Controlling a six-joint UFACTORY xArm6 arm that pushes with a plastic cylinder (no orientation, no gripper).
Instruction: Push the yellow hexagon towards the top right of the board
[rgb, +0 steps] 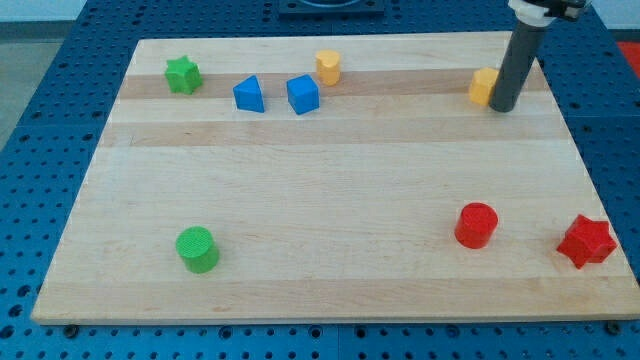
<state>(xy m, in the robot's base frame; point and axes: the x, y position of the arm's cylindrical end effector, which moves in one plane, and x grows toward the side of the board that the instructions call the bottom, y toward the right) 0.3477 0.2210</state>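
The yellow hexagon (482, 86) lies near the board's top right, partly hidden behind my rod. My tip (503, 108) rests on the board just to the hexagon's lower right, touching it. A second yellow block (328, 67) stands at the top middle of the board.
A green star (183, 74) sits at the top left. A blue triangle-like block (249, 95) and a blue cube (302, 94) lie beside the second yellow block. A green cylinder (197, 249) is at the bottom left. A red cylinder (476, 225) and red star (586, 241) are at the bottom right.
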